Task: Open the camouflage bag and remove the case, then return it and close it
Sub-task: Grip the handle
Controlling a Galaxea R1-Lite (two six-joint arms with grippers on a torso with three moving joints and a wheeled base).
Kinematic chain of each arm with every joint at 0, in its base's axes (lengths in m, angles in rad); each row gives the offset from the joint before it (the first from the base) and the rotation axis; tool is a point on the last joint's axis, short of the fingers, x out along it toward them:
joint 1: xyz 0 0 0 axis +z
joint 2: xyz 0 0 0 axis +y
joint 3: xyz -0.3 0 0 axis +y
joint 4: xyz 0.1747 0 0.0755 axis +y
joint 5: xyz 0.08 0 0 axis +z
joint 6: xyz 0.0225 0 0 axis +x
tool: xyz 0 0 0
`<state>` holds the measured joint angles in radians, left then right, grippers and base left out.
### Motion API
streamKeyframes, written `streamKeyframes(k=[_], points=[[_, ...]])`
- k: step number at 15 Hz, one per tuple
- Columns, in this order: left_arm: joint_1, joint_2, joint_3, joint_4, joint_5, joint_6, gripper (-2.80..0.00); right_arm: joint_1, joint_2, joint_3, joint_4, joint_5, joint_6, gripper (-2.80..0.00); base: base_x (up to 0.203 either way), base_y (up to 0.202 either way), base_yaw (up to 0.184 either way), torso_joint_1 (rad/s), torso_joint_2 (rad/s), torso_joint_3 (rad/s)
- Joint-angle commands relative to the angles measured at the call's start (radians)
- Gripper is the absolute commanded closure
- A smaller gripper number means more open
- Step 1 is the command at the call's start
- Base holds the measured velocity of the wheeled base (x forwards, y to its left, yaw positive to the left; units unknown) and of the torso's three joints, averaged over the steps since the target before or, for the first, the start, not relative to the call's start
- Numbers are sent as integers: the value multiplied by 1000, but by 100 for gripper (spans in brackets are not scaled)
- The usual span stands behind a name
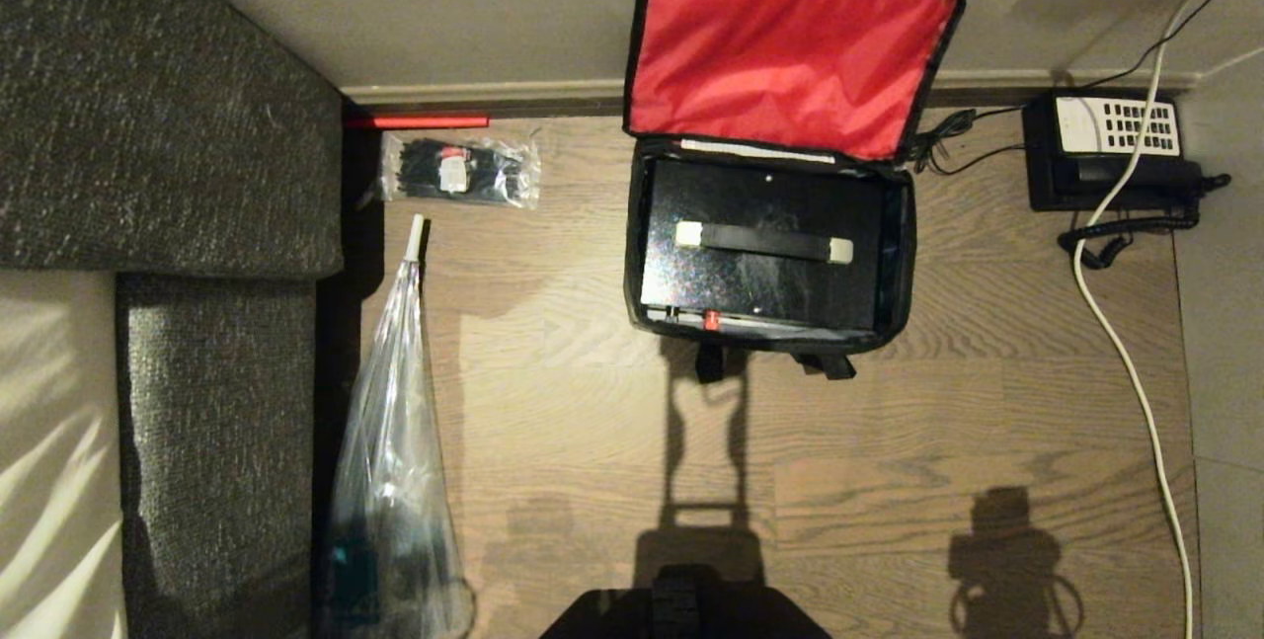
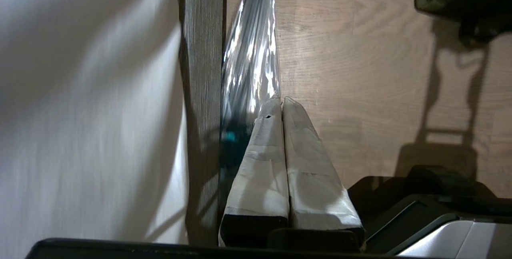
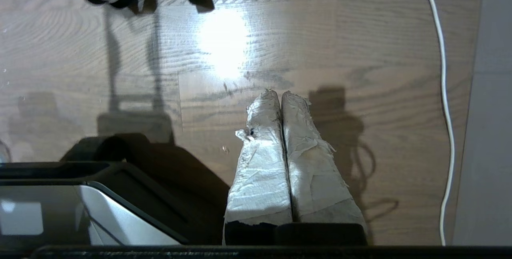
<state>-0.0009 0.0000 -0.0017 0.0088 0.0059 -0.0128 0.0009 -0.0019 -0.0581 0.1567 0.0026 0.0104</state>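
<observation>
Nearest you, both arms hang parked low over the wooden floor [image 1: 889,520], outside the head view. The left gripper [image 2: 282,101] is clenched with its taped fingers pressed together, grasping nothing, beside a clear plastic umbrella [image 1: 390,481] that lies along the grey sofa [image 1: 168,175]. The right gripper [image 3: 280,94] is likewise clenched and empty, with a white cable [image 3: 442,71] running past it. Farther out, the camouflage bag [image 1: 632,293] sits on the floor with its red-lined lid [image 1: 785,56] raised against the wall. The case [image 1: 760,214] lies inside the bag, red latch toward you. A cable-tie packet [image 1: 459,170] lies to the bag's left; a telephone [image 1: 1111,150] stands to its right.
</observation>
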Motion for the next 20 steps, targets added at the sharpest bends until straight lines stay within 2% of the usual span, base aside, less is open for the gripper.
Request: streamKeyframes(k=[1,12,14,15,18,20], points=[[0,-1,0,-1,0,-1,0,1,-23,0,1,0,0,0,-136,0,1,2,1,7],[-1,-2,0,-1,0,-1,0,1,-24,-2,-5,-15,17,0,0,0,0,0,0,0],[0,-1,0,-1,0,-1,0,1,-24,-54,2,-22,29,0,0,0,0,0,0,0],[-1,-1,0,-1,0,-1,0,1,-23,-130,74,-11,29,0,0,0,0,0,0,0],[0,-1,0,-1,0,-1,0,1,-23,-405,503,39,29,0,0,0,0,0,0,0],[1,0,0,-1,0,-1,0,1,-21,-459,614,75,30,0,0,0,0,0,0,0]])
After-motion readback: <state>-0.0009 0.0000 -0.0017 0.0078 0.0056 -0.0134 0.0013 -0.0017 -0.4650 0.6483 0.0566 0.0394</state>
